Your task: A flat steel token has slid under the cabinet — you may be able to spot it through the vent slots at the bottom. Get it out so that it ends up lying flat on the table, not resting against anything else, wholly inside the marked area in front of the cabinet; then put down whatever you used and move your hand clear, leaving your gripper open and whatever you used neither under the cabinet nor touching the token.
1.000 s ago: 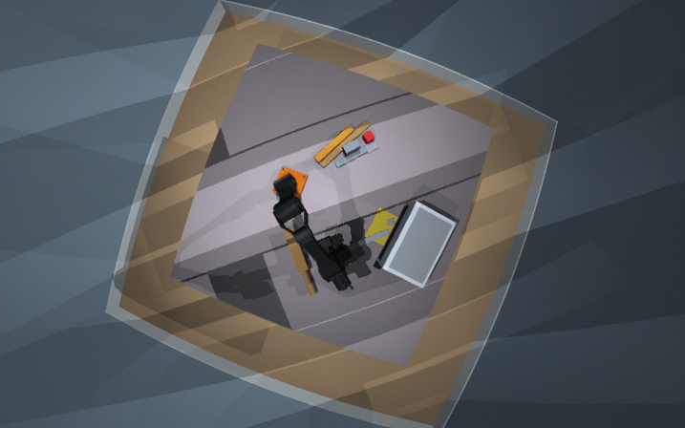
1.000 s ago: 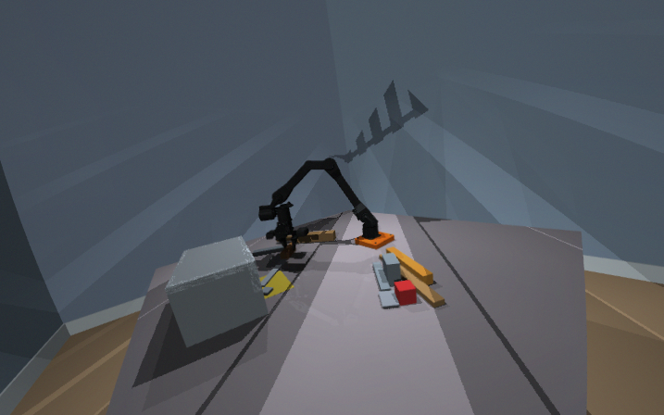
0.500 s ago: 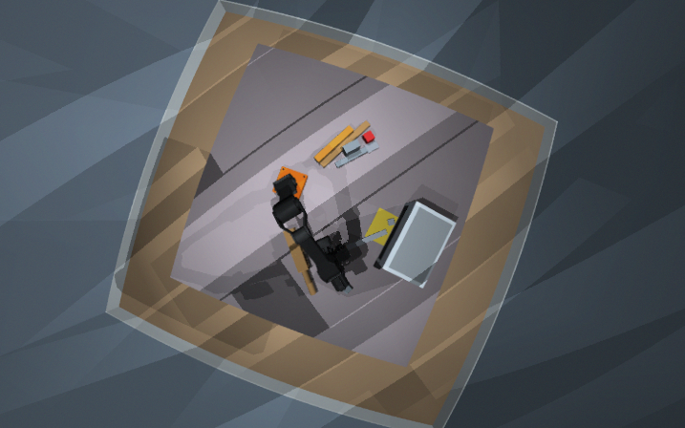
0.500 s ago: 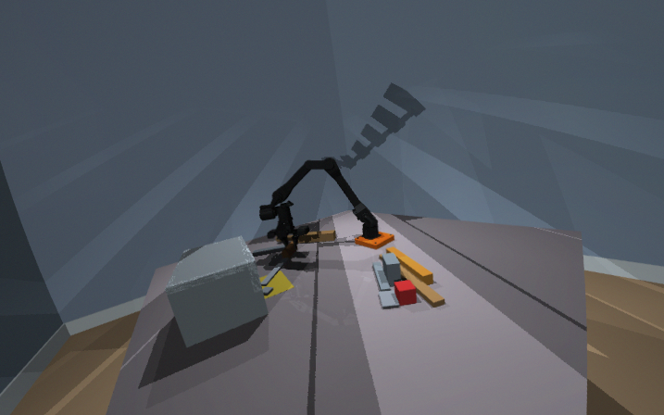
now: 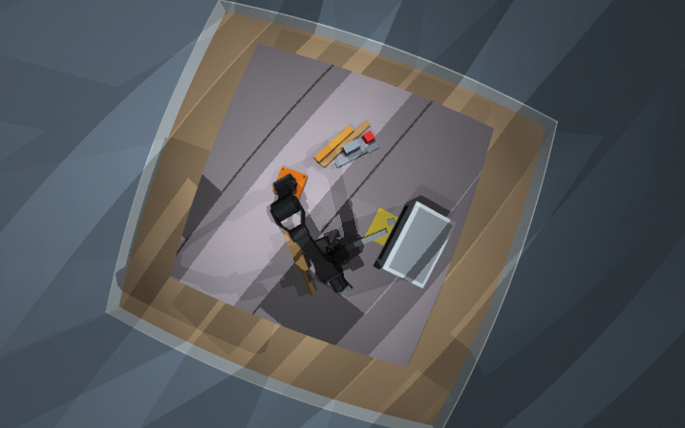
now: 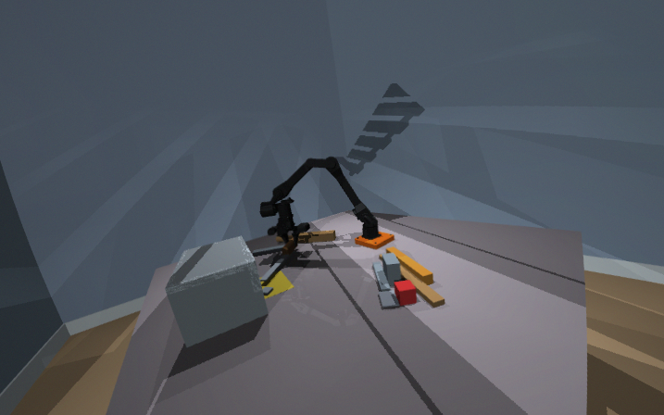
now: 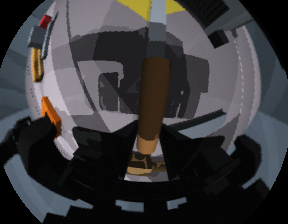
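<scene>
My gripper (image 5: 337,249) (image 6: 290,245) (image 7: 148,123) is shut on the brown handle of a tool (image 5: 370,238) (image 6: 274,270) (image 7: 154,100), low over the table. The tool's flat steel blade points toward the cabinet (image 5: 417,245) (image 6: 218,304), its end over the yellow marked area (image 5: 379,219) (image 6: 281,283) (image 7: 132,7). The small grey token (image 5: 390,221) (image 6: 268,291) shows on the yellow, outside the cabinet's front and close beside the blade's end. Whether blade and token touch is too small to tell. The token is not visible in the wrist view.
A grey bar (image 6: 268,251) (image 7: 205,122) lies beyond the gripper. A long brown piece (image 5: 296,254) (image 6: 323,236) lies near the arm. On the arm base's other side are an orange bar (image 5: 333,144) (image 6: 410,265), a tan bar, grey pieces and a red cube (image 5: 369,137) (image 6: 405,293) (image 7: 45,21).
</scene>
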### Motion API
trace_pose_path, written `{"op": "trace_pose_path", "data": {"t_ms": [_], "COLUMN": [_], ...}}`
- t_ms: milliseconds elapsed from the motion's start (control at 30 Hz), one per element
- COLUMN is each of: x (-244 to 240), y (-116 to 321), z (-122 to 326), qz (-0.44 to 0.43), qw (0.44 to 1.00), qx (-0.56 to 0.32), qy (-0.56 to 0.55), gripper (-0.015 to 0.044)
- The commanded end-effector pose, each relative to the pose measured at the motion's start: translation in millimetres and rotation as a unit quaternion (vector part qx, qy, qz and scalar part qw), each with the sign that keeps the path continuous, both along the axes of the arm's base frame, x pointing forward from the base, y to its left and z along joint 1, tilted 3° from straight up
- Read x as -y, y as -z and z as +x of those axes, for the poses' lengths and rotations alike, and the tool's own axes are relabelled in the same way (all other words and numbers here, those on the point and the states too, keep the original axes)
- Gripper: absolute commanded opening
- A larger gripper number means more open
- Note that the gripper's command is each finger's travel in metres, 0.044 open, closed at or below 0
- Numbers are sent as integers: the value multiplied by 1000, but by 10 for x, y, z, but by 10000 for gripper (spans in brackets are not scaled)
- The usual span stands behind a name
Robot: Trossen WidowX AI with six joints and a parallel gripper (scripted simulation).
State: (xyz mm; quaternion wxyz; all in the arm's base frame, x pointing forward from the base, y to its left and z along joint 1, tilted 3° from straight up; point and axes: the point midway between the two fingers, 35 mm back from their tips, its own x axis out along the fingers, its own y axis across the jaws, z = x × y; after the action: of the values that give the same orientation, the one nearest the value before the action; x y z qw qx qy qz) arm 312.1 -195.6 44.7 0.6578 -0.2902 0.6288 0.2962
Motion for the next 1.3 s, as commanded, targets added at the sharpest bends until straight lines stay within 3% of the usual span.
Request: {"op": "trace_pose_path", "data": {"t_ms": [0,1267], "x": [39,438], "y": [-51,121], "z": [23,-167], "qz": [-1,-2], "qw": [1000,1000], "qx": [8,8], "qy": [-2,-4], "gripper": [0,0]}}
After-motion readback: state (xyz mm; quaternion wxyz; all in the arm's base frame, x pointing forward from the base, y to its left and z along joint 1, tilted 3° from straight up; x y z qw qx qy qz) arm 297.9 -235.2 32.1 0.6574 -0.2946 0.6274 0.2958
